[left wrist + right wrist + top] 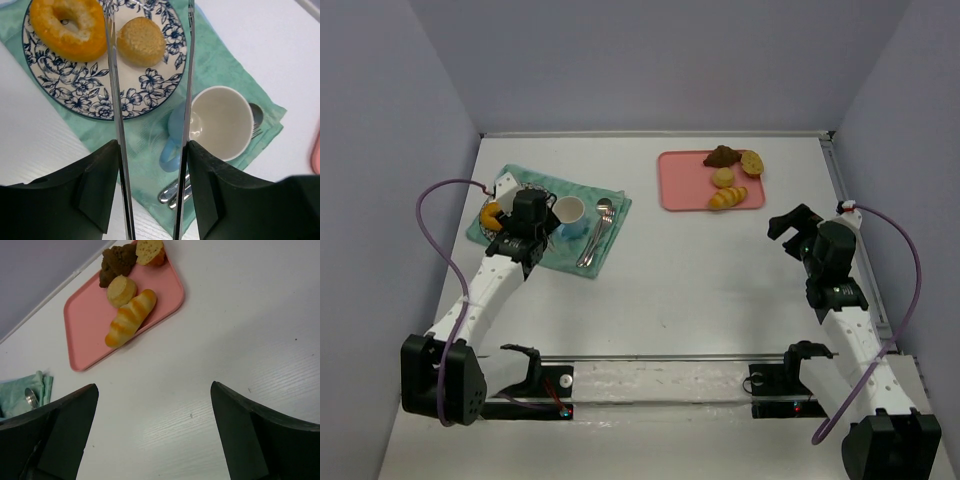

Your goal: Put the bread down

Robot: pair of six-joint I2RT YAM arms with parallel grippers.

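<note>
My left gripper (152, 150) is shut on metal tongs (118, 100), whose two blades stand apart. It hovers over the blue-flowered plate (100, 107) on the teal napkin (150, 150). On the plate lie an orange donut (67, 25) and a round bun (143, 41); the bun sits between the open blades, free of the right one. In the top view the left gripper (525, 225) covers most of the plate. My right gripper (155, 440) is open and empty over bare table, near the pink tray (90, 325) holding a long roll (130, 317), a round bun (121, 290), a brown pastry (117, 260) and a cut bun (150, 251).
A white cup with a blue outside (222, 122) stands on the napkin right of the plate, with a spoon and fork (172, 192) beside it. In the top view the tray (685, 190) is at the back middle, and my right gripper (795, 225) is to its right front.
</note>
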